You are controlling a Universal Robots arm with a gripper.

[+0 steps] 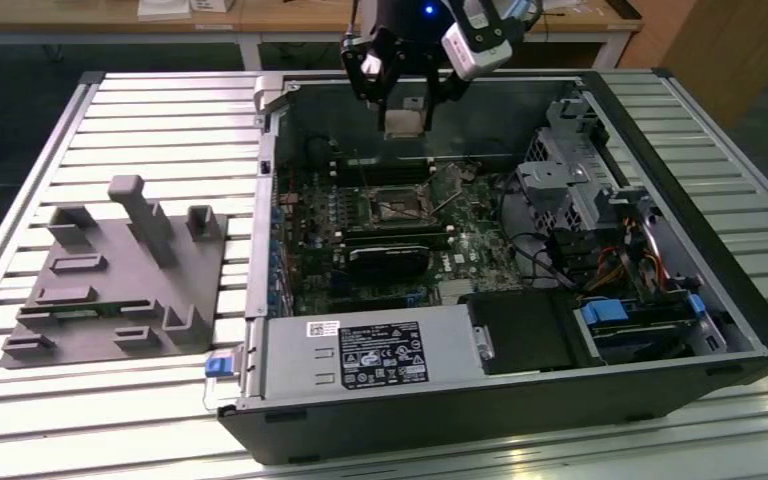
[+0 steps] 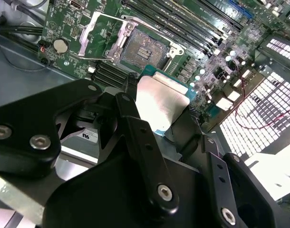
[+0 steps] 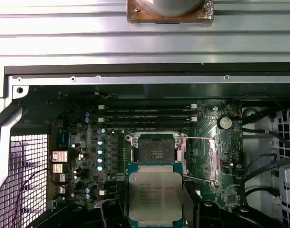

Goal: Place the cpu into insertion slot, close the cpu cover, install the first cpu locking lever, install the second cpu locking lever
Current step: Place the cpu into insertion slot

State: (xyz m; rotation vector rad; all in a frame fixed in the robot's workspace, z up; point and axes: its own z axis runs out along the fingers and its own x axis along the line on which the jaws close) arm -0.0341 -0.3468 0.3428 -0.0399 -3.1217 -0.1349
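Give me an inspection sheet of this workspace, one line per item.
Surface: slatted metal table with an open computer case standing on it.
Job's things: cpu held in the air over the case; insertion slot empty; cpu cover open.
Clutter: grey fixture block on the table at the exterior view's left.
Grippers: hand shut on the cpu.
Cables: orange and black cables inside the case, apart from the slot.
Surroundings: wooden bench behind the table.

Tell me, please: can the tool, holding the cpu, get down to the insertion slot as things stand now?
Probably yes. The tool holds the cpu above the open case, and the insertion slot lies uncovered, with the cpu cover swung aside. Nothing seems to stand between them.
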